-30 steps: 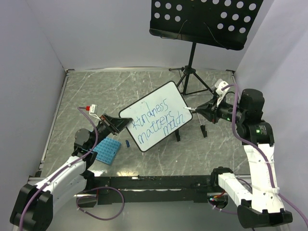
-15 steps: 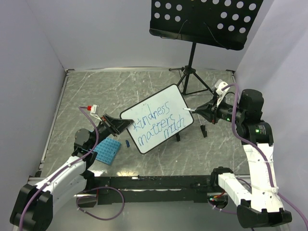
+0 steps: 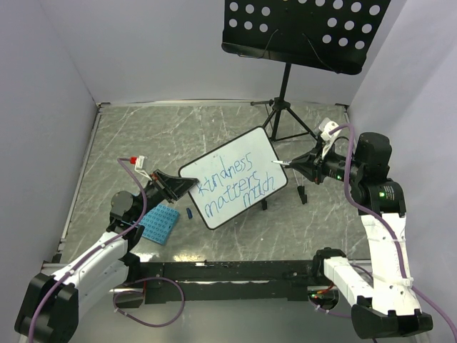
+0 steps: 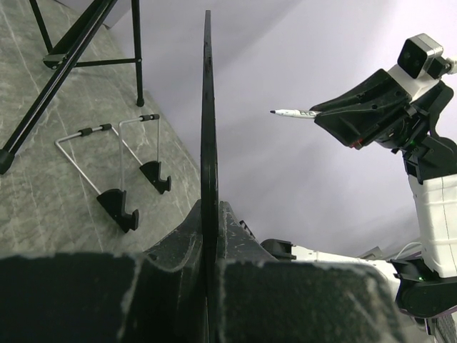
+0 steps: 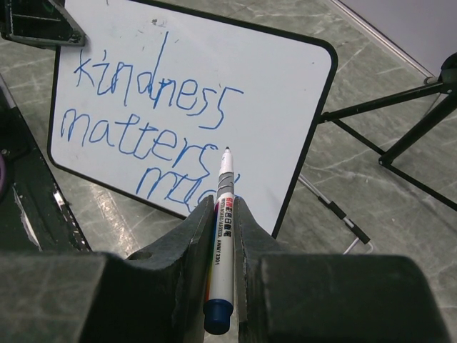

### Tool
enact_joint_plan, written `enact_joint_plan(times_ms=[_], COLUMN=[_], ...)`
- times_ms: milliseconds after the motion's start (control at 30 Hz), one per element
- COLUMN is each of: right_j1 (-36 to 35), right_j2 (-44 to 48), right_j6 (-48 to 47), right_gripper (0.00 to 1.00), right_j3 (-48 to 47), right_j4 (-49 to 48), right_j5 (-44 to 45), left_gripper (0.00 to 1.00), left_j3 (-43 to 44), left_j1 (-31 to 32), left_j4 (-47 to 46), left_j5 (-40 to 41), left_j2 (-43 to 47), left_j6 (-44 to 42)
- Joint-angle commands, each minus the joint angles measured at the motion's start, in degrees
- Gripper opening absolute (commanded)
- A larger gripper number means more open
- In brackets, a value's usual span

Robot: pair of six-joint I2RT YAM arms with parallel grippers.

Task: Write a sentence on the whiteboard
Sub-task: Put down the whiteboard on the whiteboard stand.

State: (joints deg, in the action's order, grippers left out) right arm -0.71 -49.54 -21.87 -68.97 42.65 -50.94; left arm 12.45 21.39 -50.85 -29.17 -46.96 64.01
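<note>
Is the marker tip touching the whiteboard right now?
No, the left wrist view shows the whiteboard edge-on and the marker tip held off to its side, with a clear gap between them.

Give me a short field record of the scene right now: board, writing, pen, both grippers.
board: small white rectangular whiteboard with a thin dark rim, held up tilted by one short edge
writing: blue handwritten sentence, roughly "kindness matters much", three lines
left gripper: shut on the whiteboard's edge
right gripper: shut on a white marker pen with a blue end
pen tip: pointing at the board, apart from it
nearby: blue studded plate lying on the table
</note>
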Motion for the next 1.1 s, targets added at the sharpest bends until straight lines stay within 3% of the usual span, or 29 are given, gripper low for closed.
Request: enact_joint_plan(times_ms=[0, 1067], right_j1=[0.4, 0.4], right_j2=[0.4, -0.5], right_j6=[0.3, 0.3], right_gripper=[0.00, 0.00], right_j3=[0.2, 0.6], right_j4=[-1.9, -1.8], right_j5=[-1.6, -2.9], left_gripper=[0.01, 0.01], left_j3=[3.3, 4.8], left_j1=[-0.2, -0.2], left_j4=[-6.6, -4.2], left_j5=[-0.5, -1.8], left_j2=[1.9, 1.8], left_j6=[0.2, -2.3])
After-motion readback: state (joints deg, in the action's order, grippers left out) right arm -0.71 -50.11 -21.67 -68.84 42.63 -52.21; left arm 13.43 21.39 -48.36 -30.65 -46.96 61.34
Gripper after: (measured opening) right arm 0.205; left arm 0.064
